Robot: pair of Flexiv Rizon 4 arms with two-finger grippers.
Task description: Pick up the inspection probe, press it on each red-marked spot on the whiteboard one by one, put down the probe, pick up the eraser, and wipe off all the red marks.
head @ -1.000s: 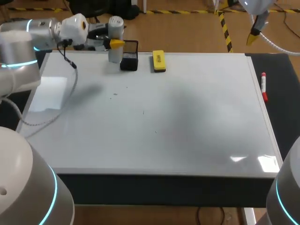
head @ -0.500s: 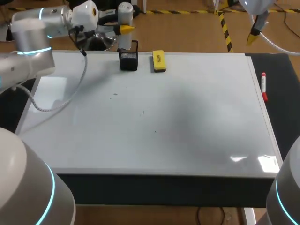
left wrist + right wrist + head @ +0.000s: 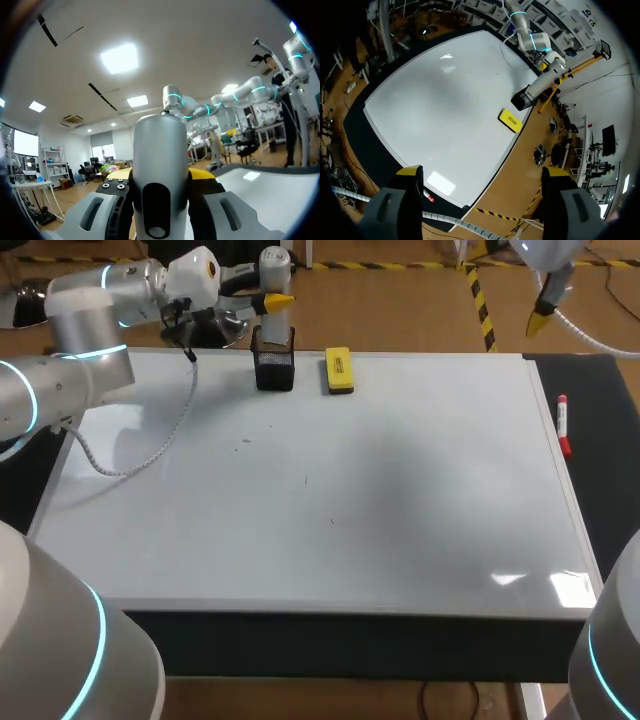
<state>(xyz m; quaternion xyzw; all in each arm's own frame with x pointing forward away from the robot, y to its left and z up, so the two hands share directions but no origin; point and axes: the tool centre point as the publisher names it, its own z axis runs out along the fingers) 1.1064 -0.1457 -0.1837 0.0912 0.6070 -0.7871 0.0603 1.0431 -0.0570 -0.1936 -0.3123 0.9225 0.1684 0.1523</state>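
Grips inspection probe (image 3: 160, 165) in left gripper (image 3: 270, 298), fingers pressed on silver barrel from both sides, yellow tip peeking out beside barrel in left wrist view. Holds probe lifted off the board, above and slightly behind black holder (image 3: 273, 370) at far edge of whiteboard (image 3: 400, 500), not touching holder. Reaches in with left arm (image 3: 90, 310) from far left corner, cable (image 3: 150, 450) looping down over left part of board. Yellow eraser (image 3: 339, 371) flat on board, just beside holder on side away from left arm, small gap between the two. A few faint dark specks (image 3: 307, 478) left of board's middle. Red marker (image 3: 563, 426) on dark strip (image 3: 600, 440) along right edge of board, off the white surface. Hangs right gripper (image 3: 482, 171) high beyond far right corner, well apart from everything, fingers spread wide with nothing between them. In right wrist view: whole board below gripper, eraser and holder side by side at one long edge.
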